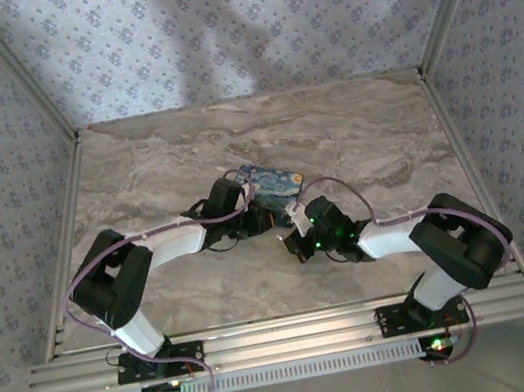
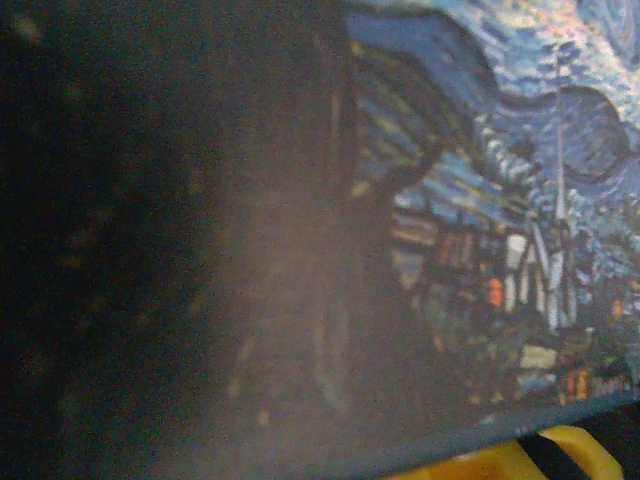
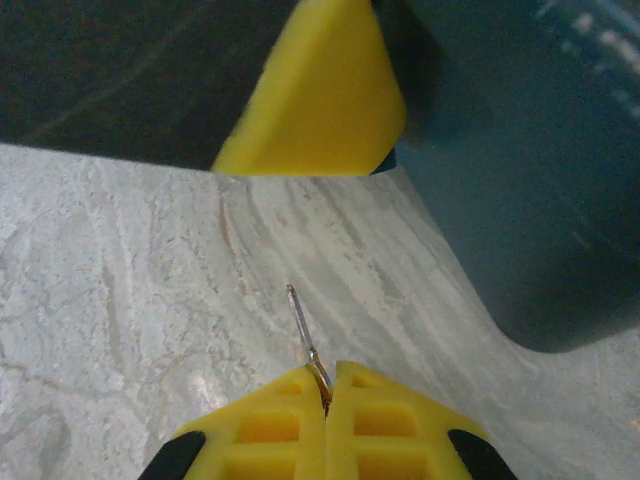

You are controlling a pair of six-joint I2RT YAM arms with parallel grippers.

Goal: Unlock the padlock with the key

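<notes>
My right gripper (image 3: 327,385) is shut on a thin metal key (image 3: 303,330), whose shaft sticks forward just above the marble. In the top view this gripper (image 1: 294,235) sits just in front of the blue-and-yellow painted box (image 1: 273,182). The left gripper (image 1: 262,218) is pressed against the box's near side. The painted box (image 2: 500,200) looms blurred and very close in the left wrist view, with one yellow fingertip (image 2: 545,458) below its edge. A yellow left finger (image 3: 315,95) hangs ahead of the key beside the box's dark wall (image 3: 530,180). The padlock is hidden.
The marble tabletop (image 1: 157,174) has free room to the left, right and behind the box. Patterned walls enclose three sides, and an aluminium rail (image 1: 286,334) runs along the near edge by the arm bases.
</notes>
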